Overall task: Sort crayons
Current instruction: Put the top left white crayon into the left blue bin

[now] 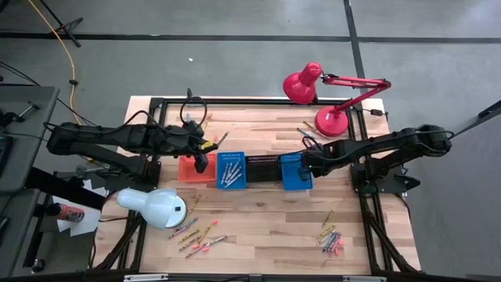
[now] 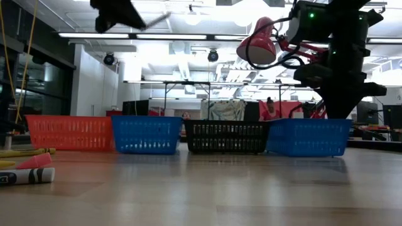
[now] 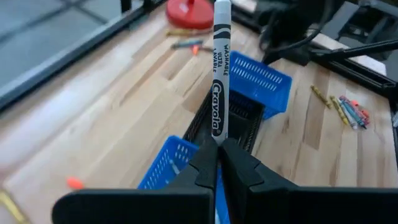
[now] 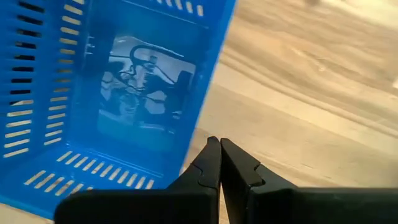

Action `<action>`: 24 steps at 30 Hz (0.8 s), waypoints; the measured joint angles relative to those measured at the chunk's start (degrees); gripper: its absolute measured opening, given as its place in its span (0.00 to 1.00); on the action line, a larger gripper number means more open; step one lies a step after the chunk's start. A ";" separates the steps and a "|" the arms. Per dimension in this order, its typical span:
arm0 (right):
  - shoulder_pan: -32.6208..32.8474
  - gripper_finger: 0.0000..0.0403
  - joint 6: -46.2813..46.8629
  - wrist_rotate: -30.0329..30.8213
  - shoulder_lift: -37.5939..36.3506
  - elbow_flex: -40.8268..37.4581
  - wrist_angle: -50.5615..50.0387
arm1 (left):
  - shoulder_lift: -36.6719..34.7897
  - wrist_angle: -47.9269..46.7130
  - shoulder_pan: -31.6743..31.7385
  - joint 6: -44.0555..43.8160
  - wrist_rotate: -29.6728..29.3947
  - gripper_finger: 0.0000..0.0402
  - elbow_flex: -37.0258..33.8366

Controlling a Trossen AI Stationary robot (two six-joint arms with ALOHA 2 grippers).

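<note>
A grey crayon (image 3: 217,68) is pinched upright in the left pincer (image 3: 219,163), held high up behind the left blue basket mid-desk. The right pincer (image 4: 219,163) is clamped on nothing, just above the blue basket (image 4: 112,93) at the row's right end.

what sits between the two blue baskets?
The black basket sits between the left blue basket and right blue basket, seen in the high and low views.
</note>
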 joint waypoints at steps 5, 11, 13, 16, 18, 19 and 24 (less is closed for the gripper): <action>0.00 0.00 0.93 1.86 -3.40 0.00 -3.92 | 2.90 2.45 -1.05 -13.66 1.23 0.00 -6.13; -0.06 0.00 1.81 5.17 -8.12 0.00 -7.81 | 9.18 14.68 -5.16 -34.12 3.34 0.00 -13.42; -0.21 0.00 1.81 6.09 -9.01 0.00 -8.29 | 11.72 15.77 -6.22 -40.80 3.27 0.00 -14.40; -0.66 0.00 1.78 6.61 -9.64 0.00 -8.74 | 15.95 15.73 -7.22 -48.04 3.19 0.00 -14.88; -0.91 0.00 1.34 7.00 -9.71 0.00 -8.69 | 18.45 16.40 -7.36 -51.47 3.09 0.00 -14.85; -1.02 0.00 1.13 7.21 -9.76 0.00 -8.76 | 19.36 16.65 -7.34 -52.72 2.89 0.00 -14.85; -1.18 0.00 0.20 7.55 -9.79 0.00 -8.64 | 21.64 19.31 -7.00 -53.53 1.59 0.00 -14.84</action>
